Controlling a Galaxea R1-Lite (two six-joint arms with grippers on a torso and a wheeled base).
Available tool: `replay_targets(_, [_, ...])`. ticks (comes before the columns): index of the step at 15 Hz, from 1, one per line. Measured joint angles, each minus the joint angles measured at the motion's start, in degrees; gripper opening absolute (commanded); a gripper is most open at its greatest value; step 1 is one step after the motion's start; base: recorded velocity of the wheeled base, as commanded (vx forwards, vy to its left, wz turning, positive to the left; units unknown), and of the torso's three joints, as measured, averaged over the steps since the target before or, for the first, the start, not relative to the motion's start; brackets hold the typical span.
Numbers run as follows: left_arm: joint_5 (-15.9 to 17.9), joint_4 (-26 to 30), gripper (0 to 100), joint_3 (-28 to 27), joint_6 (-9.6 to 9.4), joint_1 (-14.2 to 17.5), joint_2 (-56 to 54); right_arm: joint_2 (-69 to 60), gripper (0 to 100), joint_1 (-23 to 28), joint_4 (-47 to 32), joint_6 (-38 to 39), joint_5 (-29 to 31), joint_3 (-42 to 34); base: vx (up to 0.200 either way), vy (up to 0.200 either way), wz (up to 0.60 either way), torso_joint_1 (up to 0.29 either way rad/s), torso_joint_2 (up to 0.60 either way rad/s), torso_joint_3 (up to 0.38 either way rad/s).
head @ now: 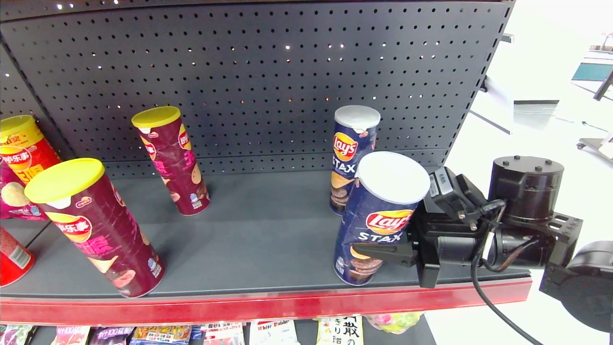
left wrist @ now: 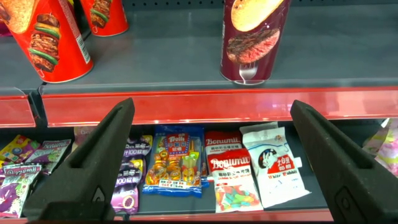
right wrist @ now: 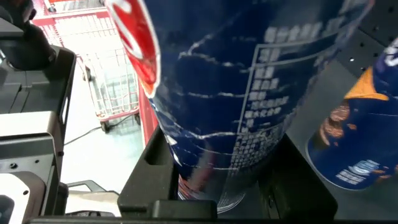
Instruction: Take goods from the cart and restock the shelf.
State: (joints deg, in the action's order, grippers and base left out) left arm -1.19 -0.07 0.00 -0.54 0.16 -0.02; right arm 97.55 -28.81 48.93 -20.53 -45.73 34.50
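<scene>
Restocking bay, listed from the left. Left claw [left wrist: 211, 104]: fingers spread wide, nothing between them, held level with the shelf's red front lip [left wrist: 205, 102], above a lower tier of snack bags [left wrist: 177, 162]. Dark grey metal shelf board [head: 258, 239]: a maroon cardboard crisp tube with a yellow lid [head: 96, 225] stands near the front, a second maroon tube [head: 170, 158] farther back near the pegboard. To the right, a dark blue crisp tube with a white lid [head: 352, 143] stands at the rear. Just in front of it is the task's item, a matching dark blue white-lidded tube [head: 378, 220], its base close to the lip; whether it rests fully on the board cannot be told. Right claw [head: 373, 244]: closed on the lower body of this front tube from the right side. Handling advice: seat the base flat and a little inboard of the lip, in line with the rear blue tube but not touching it. Release only once the shelf bears the weight, then withdraw straight out so the fingers do not drag or tip it.
</scene>
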Motion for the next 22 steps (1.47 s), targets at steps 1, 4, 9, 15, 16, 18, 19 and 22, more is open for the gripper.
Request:
replay_targets(1, [0.0, 0.0, 100, 0.0, 0.00, 0.0, 0.0, 0.1, 0, -0.2, 0.0, 0.0, 0.0, 0.0, 0.000, 0.000, 0.00, 0.000, 0.00, 0.000])
replay_targets(4, [0.0, 0.0, 100, 0.0, 0.00, 0.0, 0.0, 0.2, 0, -0.2, 0.0, 0.0, 0.1, -0.1, 0.000, 0.000, 0.00, 0.000, 0.00, 0.000])
replay_targets(9, [0.0, 0.0, 100, 0.0, 0.00, 0.0, 0.0, 0.5, 100, -0.2, 0.0, 0.0, 0.4, -0.1, 0.000, 0.000, 0.00, 0.000, 0.00, 0.000])
replay_targets(15, [0.0, 0.0, 100, 0.0, 0.00, 0.0, 0.0, 0.5, 100, -0.3, 0.1, 0.0, 0.5, 0.0, 0.000, 0.000, 0.00, 0.000, 0.00, 0.000])
replay_targets(16, [0.0, 0.0, 100, 0.0, 0.00, 0.0, 0.0, 0.4, 100, -0.2, 0.1, 0.0, 0.6, 0.0, 0.000, 0.000, 0.00, 0.000, 0.00, 0.000])
replay_targets(18, [0.0, 0.0, 100, 0.0, 0.00, 0.0, 0.0, 0.0, 100, -0.2, 0.1, 0.1, 0.6, -0.3, 0.000, 0.000, 0.00, 0.000, 0.00, 0.000])
replay_targets(19, [0.0, 0.0, 100, 0.0, 0.00, 0.0, 0.0, -0.5, 100, -0.1, 0.1, 0.2, 0.7, -0.7, 0.000, 0.000, 0.00, 0.000, 0.00, 0.000])
replay_targets(22, [0.0, 0.0, 100, 0.0, 0.00, 0.0, 0.0, -2.8, 100, 0.2, 0.1, 0.7, 1.2, -3.8, 0.000, 0.000, 0.00, 0.000, 0.00, 0.000])
